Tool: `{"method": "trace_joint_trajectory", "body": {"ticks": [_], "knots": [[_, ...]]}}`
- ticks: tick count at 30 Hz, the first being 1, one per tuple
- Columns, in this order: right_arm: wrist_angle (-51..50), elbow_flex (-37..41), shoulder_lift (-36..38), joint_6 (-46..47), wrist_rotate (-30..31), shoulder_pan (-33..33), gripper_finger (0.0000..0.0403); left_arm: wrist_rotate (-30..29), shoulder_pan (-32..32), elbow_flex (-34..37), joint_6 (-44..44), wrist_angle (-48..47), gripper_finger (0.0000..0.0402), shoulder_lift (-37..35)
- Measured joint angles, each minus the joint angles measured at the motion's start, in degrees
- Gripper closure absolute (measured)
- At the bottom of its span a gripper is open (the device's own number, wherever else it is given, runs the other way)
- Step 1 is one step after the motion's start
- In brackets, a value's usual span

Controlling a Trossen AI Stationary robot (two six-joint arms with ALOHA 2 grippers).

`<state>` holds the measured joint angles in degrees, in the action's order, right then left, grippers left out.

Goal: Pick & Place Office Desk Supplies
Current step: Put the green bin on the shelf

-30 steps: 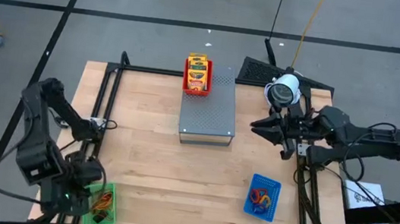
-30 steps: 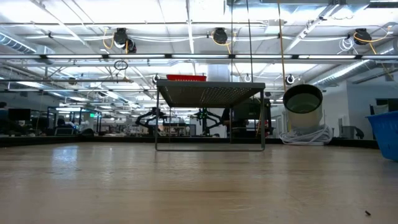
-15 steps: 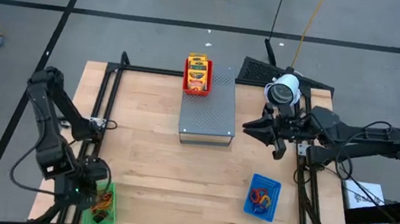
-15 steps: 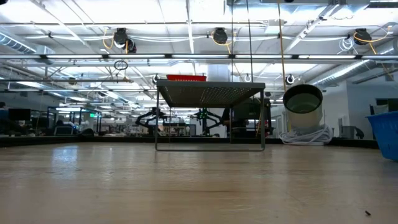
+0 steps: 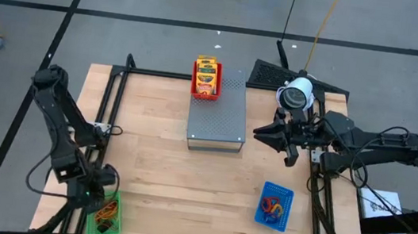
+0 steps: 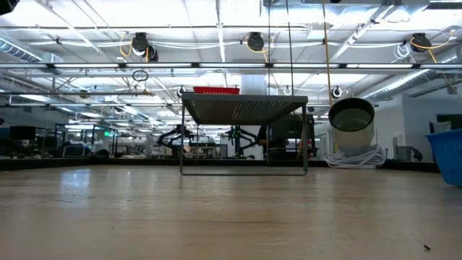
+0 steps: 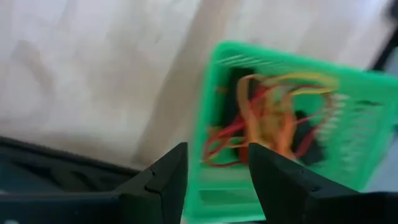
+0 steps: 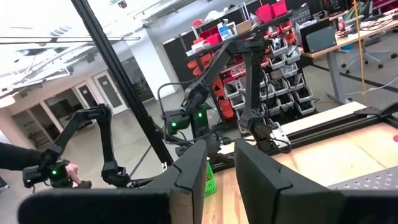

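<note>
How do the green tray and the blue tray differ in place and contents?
The green tray sits at the table's near-left corner, under the left pincer; the blue tray lies near-right, with no arm over it. Green holds orange and red loops plus dark pieces; blue holds red, orange-yellow and blue loops. Both are small mesh trays.

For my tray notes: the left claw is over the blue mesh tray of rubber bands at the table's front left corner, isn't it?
Not quite: that tray is green, not blue. The high view shows the left claw over the green mesh tray of rubber bands at the front left corner; the blue mesh tray sits on the right side.
</note>
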<state>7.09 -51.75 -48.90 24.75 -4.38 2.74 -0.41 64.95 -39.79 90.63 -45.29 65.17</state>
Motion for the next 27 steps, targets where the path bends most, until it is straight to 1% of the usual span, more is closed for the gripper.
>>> {"method": "trace_joint_trajectory", "body": {"ticks": [6,16,19,21,23,27], "knots": [[1.3,0.0,0.0,-0.1,0.1,0.0,0.0328,0.5,0.1,3.2,-0.9,1.0,0.0227,0.0],[1.7,0.0,0.0,-0.1,0.1,0.0,0.0328,0.8,0.1,7.7,-3.1,9.1,0.0227,0.0],[1.7,0.0,0.0,-0.1,0.1,0.0,0.0328,0.8,0.1,8.3,-3.1,9.2,0.0234,0.0],[1.7,0.0,0.0,-0.1,0.1,0.0,0.0328,0.9,0.1,8.7,-3.5,9.0,0.0252,0.0],[1.7,0.0,0.0,-0.1,0.1,0.0,0.0328,0.9,0.1,8.8,-3.5,9.1,0.0283,0.0],[1.7,0.0,0.0,-0.4,0.1,0.0,0.0328,1.9,0.0,8.8,-3.5,9.6,0.0374,0.0]]}}
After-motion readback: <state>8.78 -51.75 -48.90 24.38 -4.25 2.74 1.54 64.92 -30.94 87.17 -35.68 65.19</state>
